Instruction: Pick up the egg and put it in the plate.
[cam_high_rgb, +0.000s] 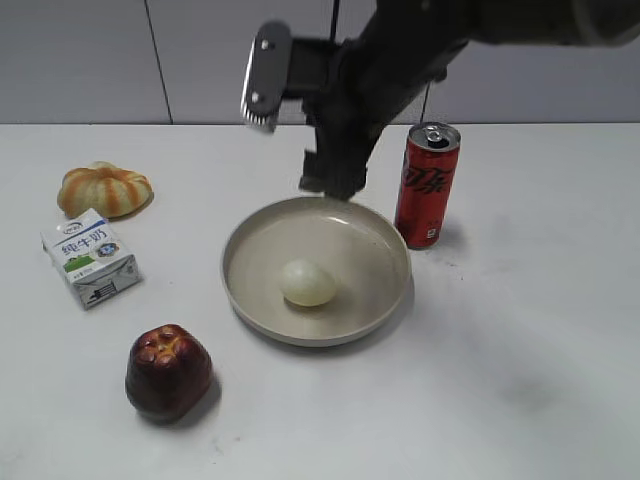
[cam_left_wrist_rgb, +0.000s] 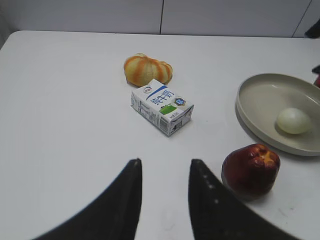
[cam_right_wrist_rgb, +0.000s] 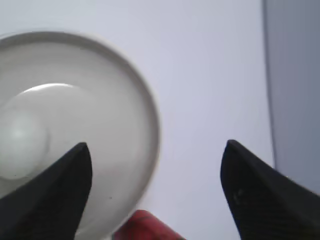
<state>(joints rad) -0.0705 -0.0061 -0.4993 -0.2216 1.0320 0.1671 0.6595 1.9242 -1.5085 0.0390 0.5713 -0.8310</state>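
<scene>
Egg in the plate, right arm raised above the far rim with its jaws spread and empty.

The right gripper (cam_right_wrist_rgb: 155, 165) holds nothing, its jaws wide apart above the plate (cam_high_rgb: 375, 300), just over the far rim; the left gripper (cam_left_wrist_rgb: 165, 200) hangs well to the left of the plate, jaws parted a little and empty. The egg (cam_high_rgb: 308, 282) lies near the middle of the plate, touching nothing else. A red can (cam_high_rgb: 428, 185) stands just right of the plate, an apple (cam_high_rgb: 168, 370) near its front left, a milk carton (cam_high_rgb: 88, 257) and a bun (cam_high_rgb: 104, 189) farther left on the surface (cam_high_rgb: 520, 380). The placing looks done; next, I judge, the arm need only draw clear without brushing the can.
</scene>
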